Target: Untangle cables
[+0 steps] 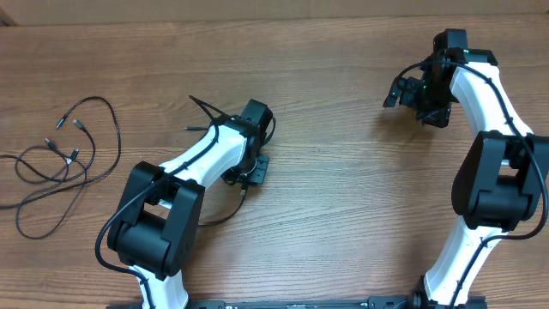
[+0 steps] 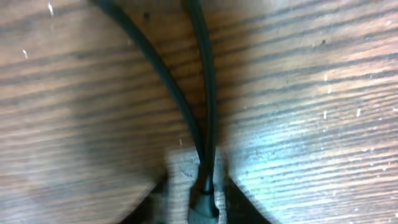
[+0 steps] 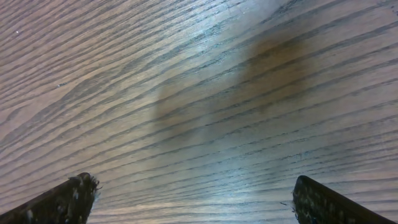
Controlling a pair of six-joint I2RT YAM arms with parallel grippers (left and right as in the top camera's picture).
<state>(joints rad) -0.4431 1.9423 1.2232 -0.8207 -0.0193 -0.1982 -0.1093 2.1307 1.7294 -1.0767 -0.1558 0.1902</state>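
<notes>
Left gripper (image 2: pixel 198 210) is right down at the wooden table (image 2: pixel 323 93), jaws set narrow with a small grey plug (image 2: pixel 203 200) sitting between them. There looks to be a sliver of room on either side of it, and the wrist view is too blurred to say whether the plug is actually pinched. Two black cords (image 2: pixel 203 62) run out from that plug across the wood, tight together at the plug and spreading apart further out, one nearly straight, the other bending off to the side.

From overhead, a stretch of this cable (image 1: pixel 220 216) curves away from the left gripper toward the near edge, passing just beside the left arm (image 1: pixel 193 159).

Further out now, well to the left of the left gripper: the other cables (image 1: pixel 64 167) lie in a loose tangle of crossing loops, flat on the table. A couple of silver plug tips (image 1: pixel 60 123) show at the far end of the heap, and one strand runs off the left edge of the overhead view.

Furthest of all, far to the right of the left gripper and a little beyond it, the right gripper (image 3: pixel 196 198) hangs over bare wood, fingers (image 3: pixel 62 200) spread wide, holding nothing.
</notes>
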